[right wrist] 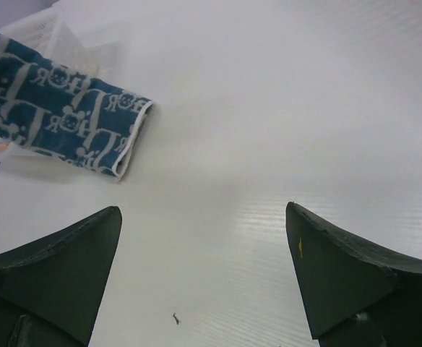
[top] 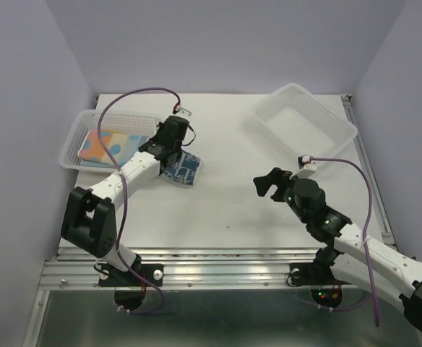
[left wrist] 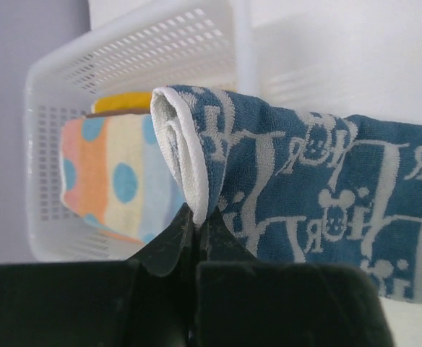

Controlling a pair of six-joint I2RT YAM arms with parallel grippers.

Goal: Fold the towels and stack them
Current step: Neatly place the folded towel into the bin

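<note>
My left gripper (left wrist: pixel 196 217) is shut on the white-edged fold of the blue-white patterned towel (left wrist: pixel 319 195), held just right of the left basket. That towel also shows under the gripper in the top view (top: pixel 184 169) and at the upper left of the right wrist view (right wrist: pixel 59 108). The pastel towel with orange and blue dots (top: pixel 110 144) lies folded in the left basket (top: pixel 74 141); it also shows in the left wrist view (left wrist: pixel 113 181), with a mustard yellow towel (left wrist: pixel 124 103) showing behind it. My right gripper (top: pixel 267 184) is open and empty above the bare table, right of centre.
An empty white perforated basket (top: pixel 305 119) stands at the back right, tilted. The left basket's rim (left wrist: pixel 153 43) stands just behind the held towel. A small dark speck (right wrist: pixel 175 317) lies on the table below my right gripper.
</note>
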